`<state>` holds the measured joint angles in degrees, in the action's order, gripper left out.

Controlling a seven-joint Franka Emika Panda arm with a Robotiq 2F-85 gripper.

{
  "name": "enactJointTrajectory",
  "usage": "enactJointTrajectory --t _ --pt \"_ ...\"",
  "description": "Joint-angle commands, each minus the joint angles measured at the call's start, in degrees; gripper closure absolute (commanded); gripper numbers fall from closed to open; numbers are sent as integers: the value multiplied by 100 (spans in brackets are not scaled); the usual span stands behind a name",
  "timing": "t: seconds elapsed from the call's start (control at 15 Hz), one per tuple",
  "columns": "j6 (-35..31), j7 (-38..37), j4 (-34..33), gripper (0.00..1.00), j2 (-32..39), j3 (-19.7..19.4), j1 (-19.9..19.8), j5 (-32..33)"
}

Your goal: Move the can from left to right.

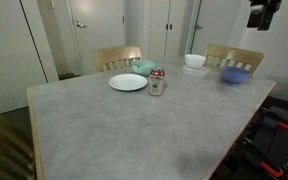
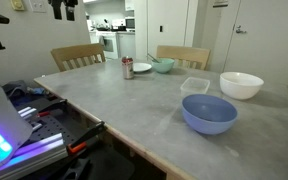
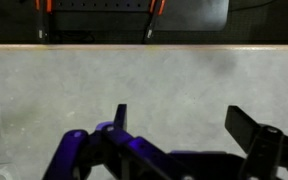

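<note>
While gripper [image 3: 176, 118] is hanging spread apart, empty | I am eyeing can [image 1: 158, 82] upright beside white plate [image 1: 128, 82] | likely light, slick, dentable | aiming mid-body, gently.

Can [image 1: 157, 81]: silver metal, shiny. Table [image 1: 134, 135]: grey mottled top, matt, smooth. Chairs [image 1: 116, 57]: lt. wood; blue bowl [image 2: 209, 113] glossy.
</note>
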<state>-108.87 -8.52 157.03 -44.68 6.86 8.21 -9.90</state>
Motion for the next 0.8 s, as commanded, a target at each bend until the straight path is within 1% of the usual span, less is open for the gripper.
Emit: enactJointTrajectory --t 0.0,0.33,0.47,0.73 --pt "-74 21 65 0 -27 39 -43 -46" --pt "-453 202 -107 0 251 59 -36 95" --pt "-666 390 -199 0 488 52 -1 158" --pt "-1139 858 -520 0 1286 64 47 424"
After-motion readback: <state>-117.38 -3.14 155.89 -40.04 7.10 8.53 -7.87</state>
